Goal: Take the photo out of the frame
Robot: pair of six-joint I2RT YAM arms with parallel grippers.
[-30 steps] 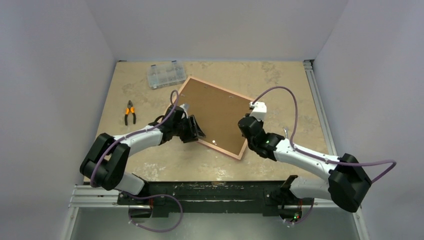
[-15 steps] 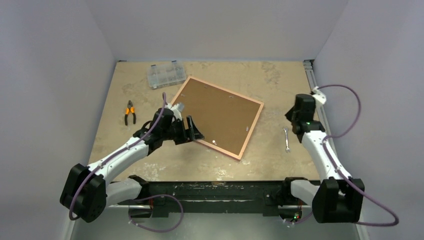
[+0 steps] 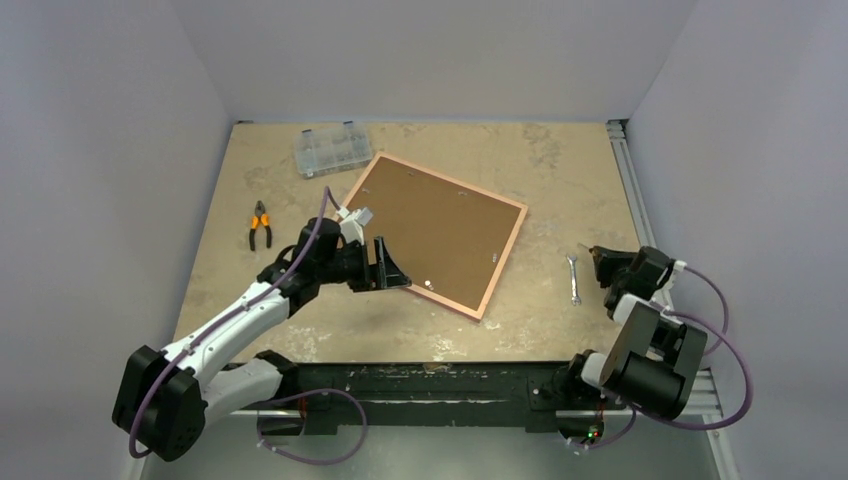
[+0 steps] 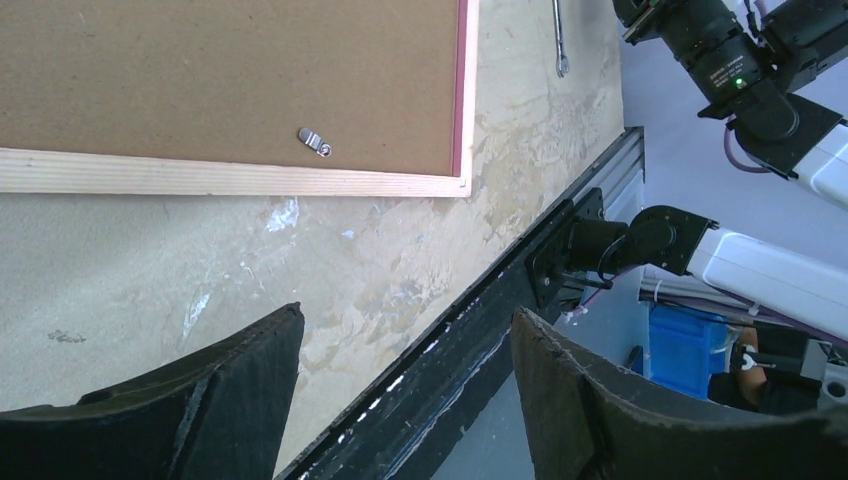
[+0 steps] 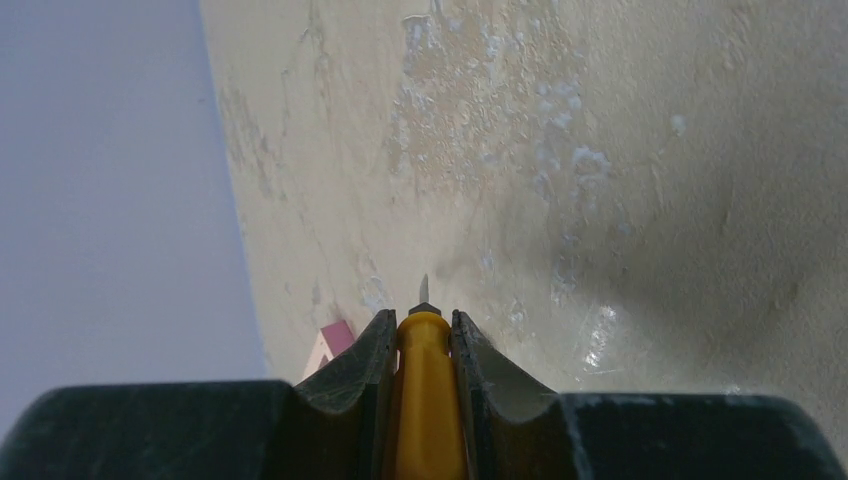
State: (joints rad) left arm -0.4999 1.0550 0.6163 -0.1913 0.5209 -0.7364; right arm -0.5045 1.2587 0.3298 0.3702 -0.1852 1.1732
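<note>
Clearly an early stage: on the table (image 3: 560,170) the frame (image 3: 505,262) lies face-down about mid-table w/ the brown backing board (image 3: 440,230) seated in it, so the photo is presumably underneath and can't be seen. The left gripper (image 3: 385,268) hovers just beside the frame's near-left edge, jaws wide apart, holding nothing. The right gripper (image 3: 605,262) sits far right, well apart from the frame, jaws clamped on a yellow-handled tool (image 5: 425,400) w/ a thin metal tip. A wrench (image 3: 573,278) lies between it and the frame. Step in hand is prob. putting the tool down. The next move likely calls for letting go of the tool before lifting the board.
</note>
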